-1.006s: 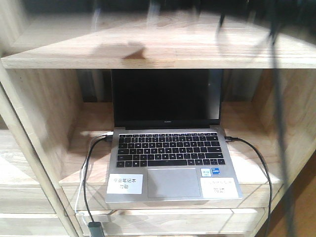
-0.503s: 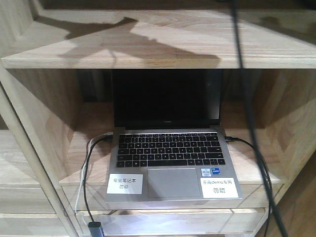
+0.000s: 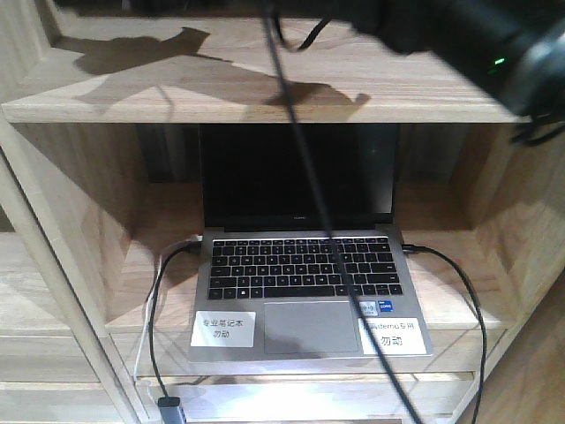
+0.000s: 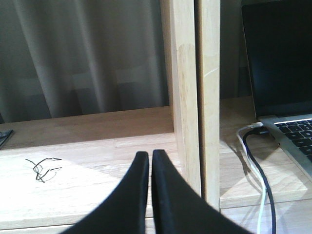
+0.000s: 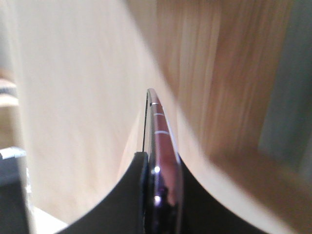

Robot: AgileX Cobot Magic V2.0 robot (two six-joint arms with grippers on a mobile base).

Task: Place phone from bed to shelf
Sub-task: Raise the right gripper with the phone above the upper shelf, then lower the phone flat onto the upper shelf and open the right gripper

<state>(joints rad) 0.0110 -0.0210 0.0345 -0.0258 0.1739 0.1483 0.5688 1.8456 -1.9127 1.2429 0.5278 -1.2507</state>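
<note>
Between the black fingers of the right gripper (image 5: 158, 195), the phone (image 5: 163, 146) sits clamped edge-on, pinkish rim showing, close beside blurred shelf (image 3: 265, 97) boards. The left gripper (image 4: 150, 165) is closed, empty, above a pale board left of the laptop (image 3: 305, 265).

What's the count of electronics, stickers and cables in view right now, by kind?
Laptop: 1, open on the shelf
Phone: 1, edge-on in the right gripper
White stickers on the palm rest: 2
Cables plugged into the laptop: 2, left side and right side
Total: 6
</note>
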